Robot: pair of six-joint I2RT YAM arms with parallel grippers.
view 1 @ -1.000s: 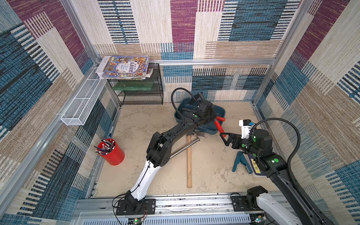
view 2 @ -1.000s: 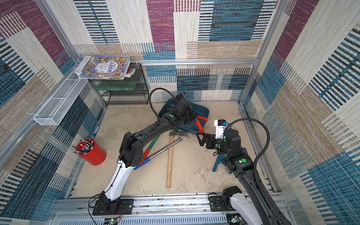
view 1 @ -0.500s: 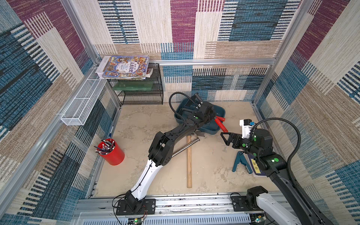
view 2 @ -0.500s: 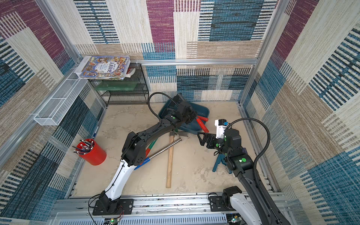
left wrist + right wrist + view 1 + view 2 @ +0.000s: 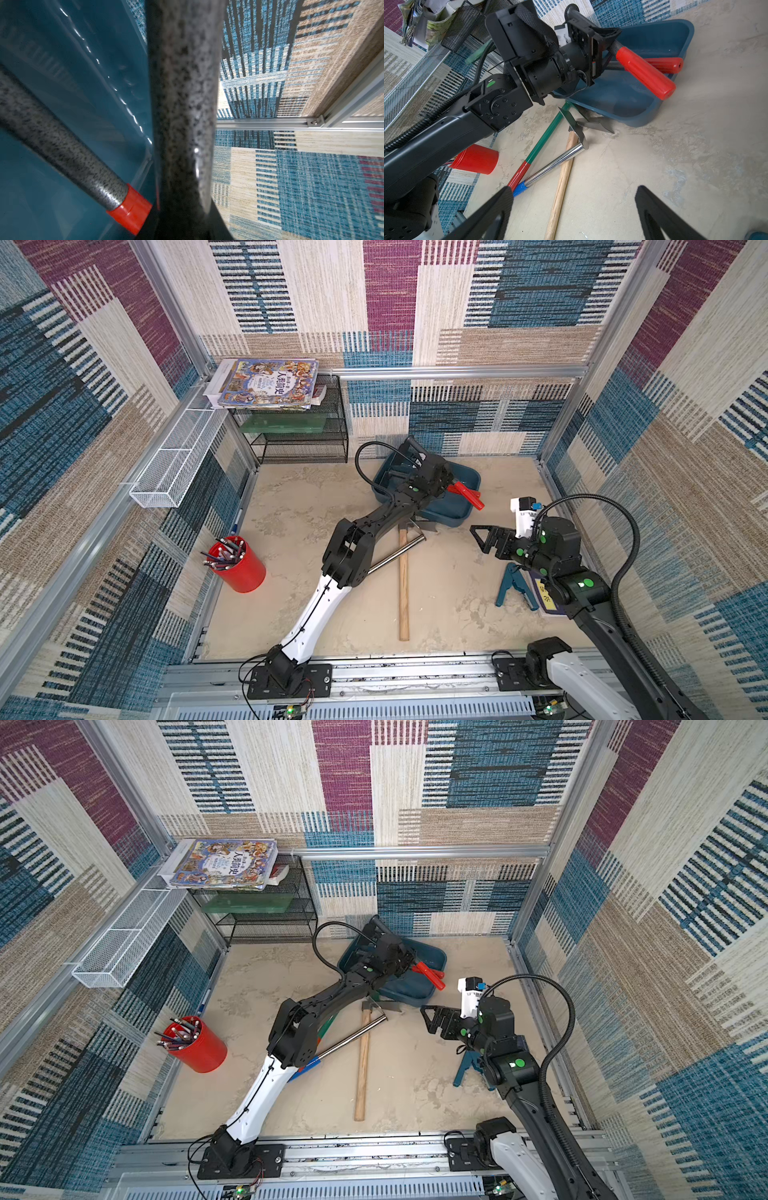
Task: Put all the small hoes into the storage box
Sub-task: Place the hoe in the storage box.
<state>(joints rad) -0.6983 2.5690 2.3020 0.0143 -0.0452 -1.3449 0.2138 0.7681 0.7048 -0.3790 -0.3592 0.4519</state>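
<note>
1. Left pincer [image 5: 606, 40] is clamped on the speckled grey shaft of the small hoe [image 5: 645, 72], just above its red grip; the head end is hidden behind the wrist, so calling this tool the hoe is my judgement
2. That hoe hangs tilted above the storage box [image 5: 449, 516], shaft over the interior and red grip pointing out toward the near rim; whether the grip clears the rim I cannot tell
3. Over the last second the left arm [image 5: 345, 547] has stretched slightly further across the box and the red grip has shifted a little with it, while the clamp has stayed just as tight
4. To my eye the carry is nearly over: the hoe is above its target but not yet let go
5. Lowering it until the shaft sits inside the walls looks wise, since a drop from this tilt could leave the grip propped on the rim
6. Inside the box a second red-gripped tool [image 5: 662, 64] lies beside the held one and may crowd the landing
7. Near the box, above the worktop [image 5: 457, 597], the right pincer [image 5: 477, 538] hovers with jaws apart and empty, unmoved
</note>
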